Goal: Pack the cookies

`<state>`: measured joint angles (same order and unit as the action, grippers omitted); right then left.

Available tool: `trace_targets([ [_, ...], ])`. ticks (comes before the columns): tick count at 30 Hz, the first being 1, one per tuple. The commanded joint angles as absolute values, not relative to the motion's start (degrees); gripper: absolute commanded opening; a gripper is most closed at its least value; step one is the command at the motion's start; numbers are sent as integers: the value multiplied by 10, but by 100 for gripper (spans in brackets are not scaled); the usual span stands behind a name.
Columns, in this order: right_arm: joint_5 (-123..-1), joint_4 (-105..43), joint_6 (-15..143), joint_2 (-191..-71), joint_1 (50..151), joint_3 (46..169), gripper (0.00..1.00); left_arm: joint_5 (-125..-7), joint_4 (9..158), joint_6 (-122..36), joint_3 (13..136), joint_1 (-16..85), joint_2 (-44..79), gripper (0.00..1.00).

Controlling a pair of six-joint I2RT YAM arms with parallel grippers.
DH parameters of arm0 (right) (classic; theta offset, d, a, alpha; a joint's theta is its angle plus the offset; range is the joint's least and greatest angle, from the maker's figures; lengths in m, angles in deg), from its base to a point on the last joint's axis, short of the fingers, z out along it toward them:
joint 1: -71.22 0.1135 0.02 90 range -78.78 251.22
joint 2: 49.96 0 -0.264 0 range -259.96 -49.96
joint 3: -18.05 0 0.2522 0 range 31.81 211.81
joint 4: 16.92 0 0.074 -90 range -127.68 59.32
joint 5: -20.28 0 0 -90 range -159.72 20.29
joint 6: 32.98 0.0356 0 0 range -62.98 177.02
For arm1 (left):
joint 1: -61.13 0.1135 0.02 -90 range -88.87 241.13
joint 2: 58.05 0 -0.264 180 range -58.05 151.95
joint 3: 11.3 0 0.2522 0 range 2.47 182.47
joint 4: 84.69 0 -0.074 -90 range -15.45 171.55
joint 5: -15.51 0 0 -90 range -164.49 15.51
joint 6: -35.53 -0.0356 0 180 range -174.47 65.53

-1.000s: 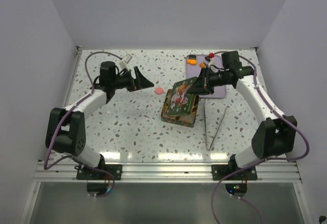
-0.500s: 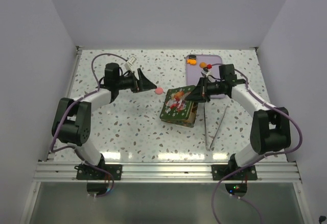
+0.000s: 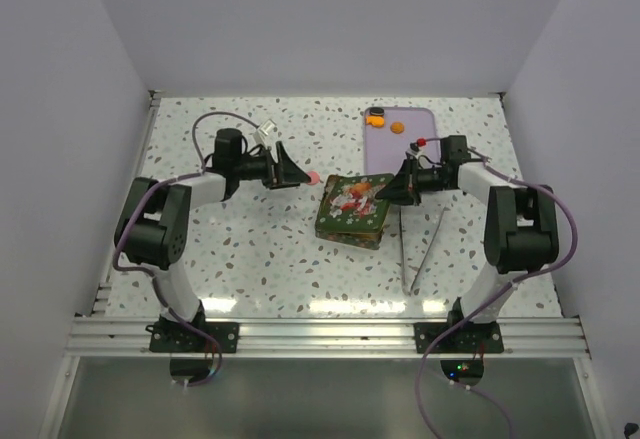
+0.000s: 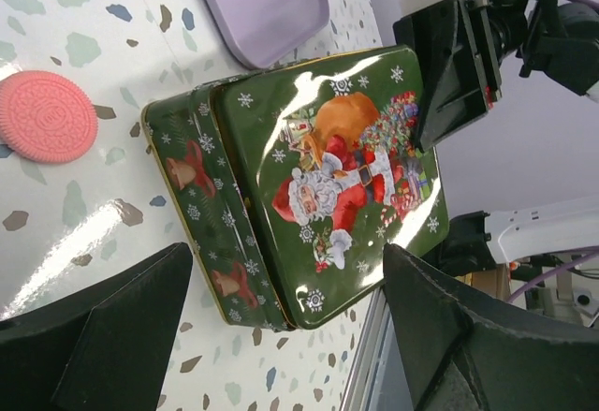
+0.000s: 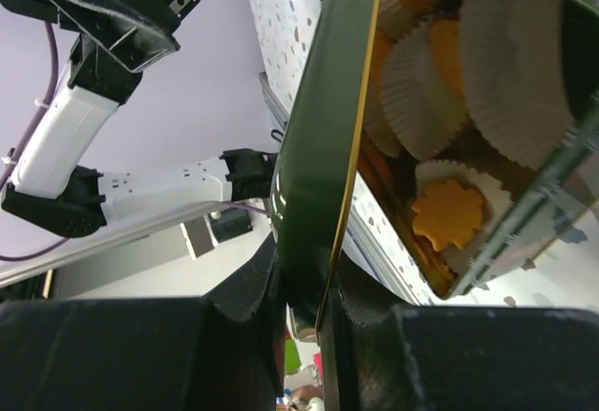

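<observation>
A pink cookie (image 3: pixel 312 175) lies on the table left of the green Santa tin (image 3: pixel 347 221); it also shows in the left wrist view (image 4: pixel 47 116). My left gripper (image 3: pixel 292 172) is open and empty, its tips just left of that cookie. My right gripper (image 3: pixel 400 187) is shut on the right edge of the tin lid (image 5: pixel 314 158), which lies almost flat over the tin (image 4: pixel 201 205). Under the raised edge I see orange cookies (image 5: pixel 451 214) in white paper cups (image 5: pixel 510 65). Two orange cookies (image 3: pixel 397 127) lie on the purple tray (image 3: pixel 385 154).
Metal tongs (image 3: pixel 420 251) lie on the table right of the tin. The purple tray stands at the back, behind the tin. White walls close in the left, right and back sides.
My right gripper has swung the lid down from a steep tilt to nearly flat on the tin. My left gripper has moved right, closer to the pink cookie.
</observation>
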<state>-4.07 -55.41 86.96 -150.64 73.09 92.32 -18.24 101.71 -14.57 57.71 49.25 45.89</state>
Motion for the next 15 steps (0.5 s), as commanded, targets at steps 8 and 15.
trace_targets([
  [8, -135, -620, 773, -1564, 724, 952, 23, -149, 1003, -189, 621, 453, 503, 88],
  [15, -165, -647, 762, -1570, 723, 965, 54, -158, 990, -194, 625, 438, 515, 88],
])
